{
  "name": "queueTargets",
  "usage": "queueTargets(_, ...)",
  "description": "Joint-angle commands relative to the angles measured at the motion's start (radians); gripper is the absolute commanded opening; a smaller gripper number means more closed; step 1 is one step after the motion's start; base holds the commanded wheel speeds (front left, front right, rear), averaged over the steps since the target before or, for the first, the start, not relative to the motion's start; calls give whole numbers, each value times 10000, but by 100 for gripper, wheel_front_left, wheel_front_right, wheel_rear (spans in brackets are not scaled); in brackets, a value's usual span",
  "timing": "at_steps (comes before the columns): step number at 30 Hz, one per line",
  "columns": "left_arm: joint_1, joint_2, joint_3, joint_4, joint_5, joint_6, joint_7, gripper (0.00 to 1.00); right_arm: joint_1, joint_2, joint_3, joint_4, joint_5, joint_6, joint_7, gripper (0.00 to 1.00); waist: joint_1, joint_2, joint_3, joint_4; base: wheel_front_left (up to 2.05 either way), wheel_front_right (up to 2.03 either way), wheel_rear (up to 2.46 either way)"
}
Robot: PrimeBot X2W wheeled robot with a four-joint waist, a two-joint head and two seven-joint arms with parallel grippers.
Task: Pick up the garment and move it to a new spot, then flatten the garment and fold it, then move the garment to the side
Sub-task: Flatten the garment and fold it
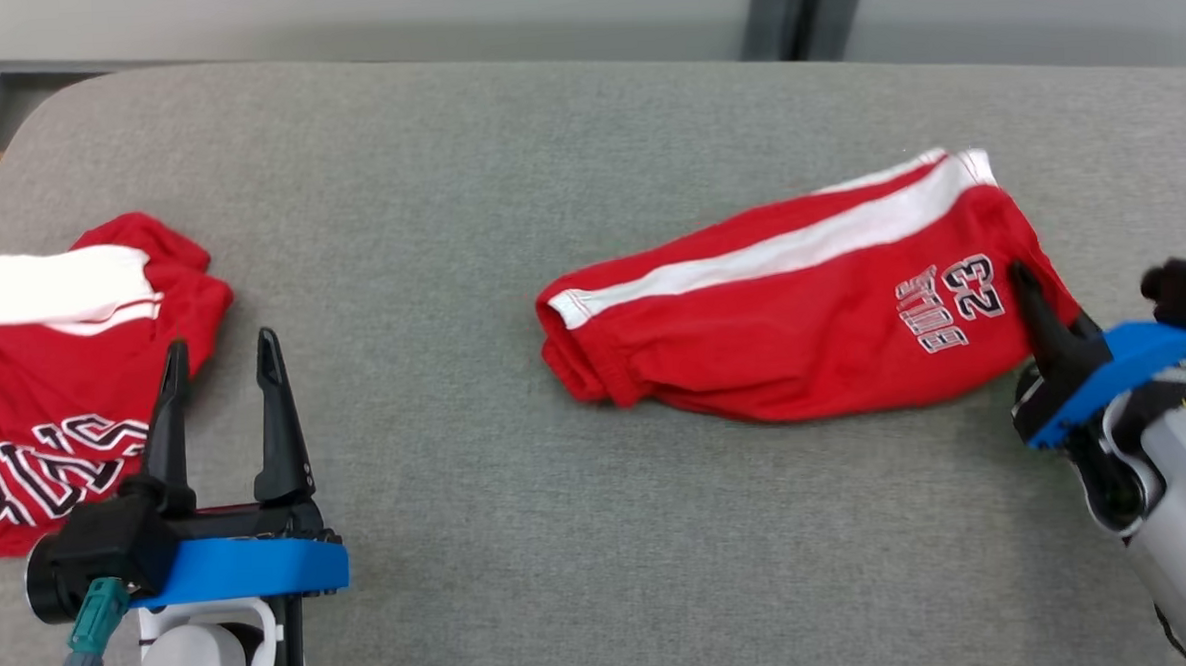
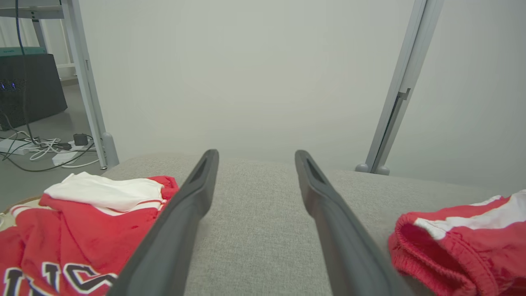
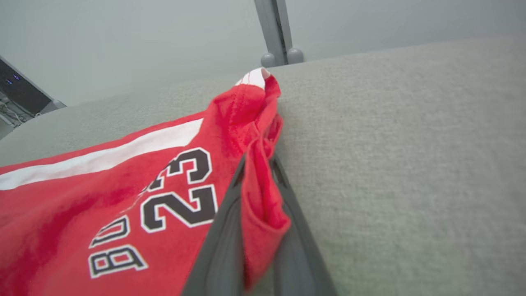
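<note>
A: How far along is the task, in your opinion?
B: The red shorts (image 1: 782, 315) lie on the right half of the tabletop (image 1: 505, 157), rather flat and, it seems, doubled leg over leg. So I judge that the flattening and the folding are mostly done. The right claw (image 1: 1030, 289) is pressed together on the hem at the end nearest the tabletop's right edge, pinching a fold of the cloth. I think the move to the side is what remains.
A: And the left claw (image 1: 221, 341)?
B: It is spread wide and holds nothing. It is over the tabletop's left part, just beside a second red garment (image 1: 75, 396) that lies crumpled at the left edge.
A: Is there room to move?
B: The tabletop's middle and far part are bare. The tabletop goes on well past the right end of the shorts, so a pull that way has room too.
</note>
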Motion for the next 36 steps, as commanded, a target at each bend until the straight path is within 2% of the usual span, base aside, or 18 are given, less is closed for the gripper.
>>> queueTargets(1, 83, -11, 1, 27, 55, -57, -25, 100, 404, -78, -327, -199, -158, 1, -39, 0, 0, 0, -234, -248, 0, 0, 0)
queueTargets(7, 282, -9, -19, 56, 10, -76, -25, 100, 1920, -183, -2257, -985, -891, 1, -40, 0, 0, 0, -498, -627, 0, 0, 0)
queueTargets(12, 368, -10, -122, 97, 1, -88, -25, 100, 2784, -348, -3790, -1043, -1504, 1, -41, 0, 0, 0, -580, -683, 0, 0, 0)
queueTargets(18, 440, -12, -132, 68, 6, -82, -25, 100, 3217, -111, -4935, -1314, -2098, 1, -40, 0, 0, 0, -638, -679, 0, 0, 0)
queueTargets(26, 469, -12, -266, 97, -32, -63, -25, 100, 2734, 620, -5104, -2422, -2892, 1, -42, 0, 0, 0, -762, -619, 0, 0, 0)
queueTargets(36, 504, -11, -398, 157, -98, -68, -25, 100, 1982, 1681, -3673, -3433, -3644, 1, -41, 0, 0, 0, -911, -324, 0, 0, 0)
